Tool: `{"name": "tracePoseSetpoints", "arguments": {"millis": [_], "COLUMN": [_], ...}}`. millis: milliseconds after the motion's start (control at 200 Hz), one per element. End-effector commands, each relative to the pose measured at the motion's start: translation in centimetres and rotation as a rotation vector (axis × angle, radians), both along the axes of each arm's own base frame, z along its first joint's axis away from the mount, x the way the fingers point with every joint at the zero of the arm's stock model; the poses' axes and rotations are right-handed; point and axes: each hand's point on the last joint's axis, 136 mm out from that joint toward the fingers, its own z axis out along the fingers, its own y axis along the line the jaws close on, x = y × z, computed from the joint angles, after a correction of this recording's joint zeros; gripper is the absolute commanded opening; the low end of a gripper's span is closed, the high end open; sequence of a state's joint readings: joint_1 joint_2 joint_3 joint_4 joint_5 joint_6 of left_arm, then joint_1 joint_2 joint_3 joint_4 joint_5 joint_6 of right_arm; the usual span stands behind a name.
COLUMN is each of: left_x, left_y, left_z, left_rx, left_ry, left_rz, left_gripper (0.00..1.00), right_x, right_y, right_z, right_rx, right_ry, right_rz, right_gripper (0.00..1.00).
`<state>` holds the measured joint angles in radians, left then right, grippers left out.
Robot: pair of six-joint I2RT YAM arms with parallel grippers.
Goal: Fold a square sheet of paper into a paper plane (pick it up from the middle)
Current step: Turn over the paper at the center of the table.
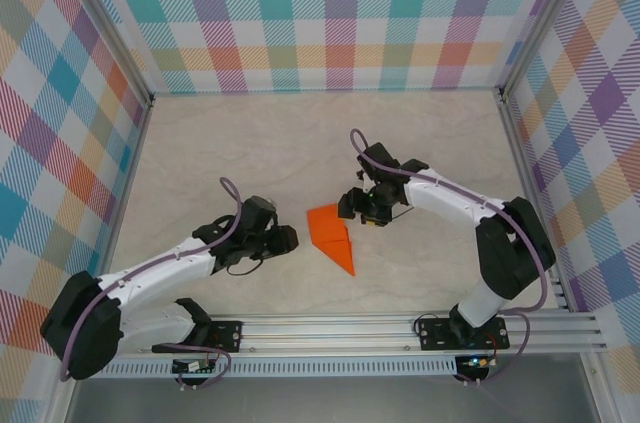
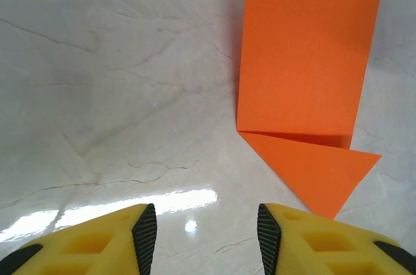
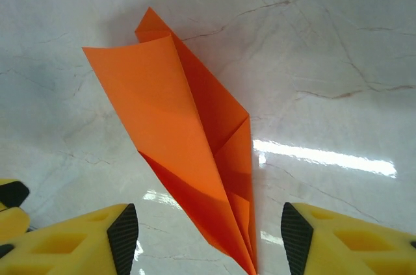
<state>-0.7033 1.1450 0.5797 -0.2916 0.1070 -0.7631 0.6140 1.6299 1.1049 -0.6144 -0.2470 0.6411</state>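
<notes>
The square sheet of paper [image 1: 332, 235], bright orange, lies creased into a pointed shape on the pale marbled table, between my two grippers. To the left of the paper, my left gripper [image 1: 284, 239] stands open and apart from it. In the left wrist view the paper [image 2: 302, 67] lies ahead and to the right of the empty left gripper [image 2: 207, 236]. My right gripper [image 1: 356, 206] is at the paper's right edge. In the right wrist view the right gripper [image 3: 209, 236] is open, and the paper's sharp tip [image 3: 244, 249] lies between the jaws, touching neither pad. One flap [image 3: 153, 103] stands lifted.
Checked walls [image 1: 70, 143] close off the left, back and right of the table [image 1: 300, 133]. An aluminium rail [image 1: 350, 328] with both arm bases runs along the near edge. Bare tabletop stretches behind the paper and to both sides.
</notes>
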Motion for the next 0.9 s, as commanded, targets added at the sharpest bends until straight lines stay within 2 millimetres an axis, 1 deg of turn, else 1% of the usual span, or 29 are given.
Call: {"name": "tracePoseSetpoints", "arguments": {"millis": [0, 90, 185, 245, 350, 390, 430, 620, 705, 800, 840, 895], "left_x": [0.7, 0.9, 0.9, 0.8, 0.5, 0.5, 0.5, 0.6, 0.6, 0.7, 0.7, 0.7], "left_y": [-2.5, -2.8, -3.0, -3.1, -3.3, -3.3, -3.3, -3.7, -4.1, -4.6, -4.7, -4.8], "left_z": [1.0, 0.7, 0.3, 0.0, -0.4, -0.5, -0.5, -0.6, -0.6, -0.6, -0.6, -0.7], "left_rx": [-0.092, -0.095, -0.097, -0.095, -0.090, -0.090, -0.090, -0.092, -0.100, -0.108, -0.108, -0.110], "left_ry": [0.002, 0.016, 0.032, 0.044, 0.063, 0.067, 0.067, 0.074, 0.079, 0.079, 0.079, 0.082], "left_rz": [-0.052, -0.048, -0.048, -0.055, -0.063, -0.065, -0.063, -0.070, -0.077, -0.083, -0.086, -0.088], "left_gripper": [0.47, 0.47, 0.47, 0.47, 0.47, 0.47, 0.47, 0.47, 0.47, 0.47, 0.47, 0.47], "right_x": [0.9, 1.6, 2.4, 2.7, 2.9, 3.1, 3.3, 3.6, 3.6, 3.2, 3.0, 2.8], "right_y": [2.8, 3.1, 3.1, 3.5, 4.1, 3.9, 3.9, 2.4, 1.8, 1.3, 1.2, 1.2], "right_z": [0.4, -0.5, -1.9, -2.4, -2.9, -3.0, -2.9, -3.0, -3.1, -3.3, -3.3, -3.4], "right_rx": [0.142, 0.141, 0.126, 0.141, 0.177, 0.182, 0.201, 0.284, 0.326, 0.349, 0.353, 0.346], "right_ry": [-0.007, -0.004, 0.019, 0.022, 0.030, 0.029, 0.021, 0.017, 0.011, 0.000, 0.001, 0.002], "right_rz": [0.058, 0.058, 0.042, 0.044, 0.042, 0.029, 0.011, -0.109, -0.164, -0.197, -0.195, -0.186], "right_gripper": [0.59, 0.58, 0.52, 0.50, 0.40, 0.33, 0.28, 0.14, 0.11, 0.12, 0.14, 0.21]}}
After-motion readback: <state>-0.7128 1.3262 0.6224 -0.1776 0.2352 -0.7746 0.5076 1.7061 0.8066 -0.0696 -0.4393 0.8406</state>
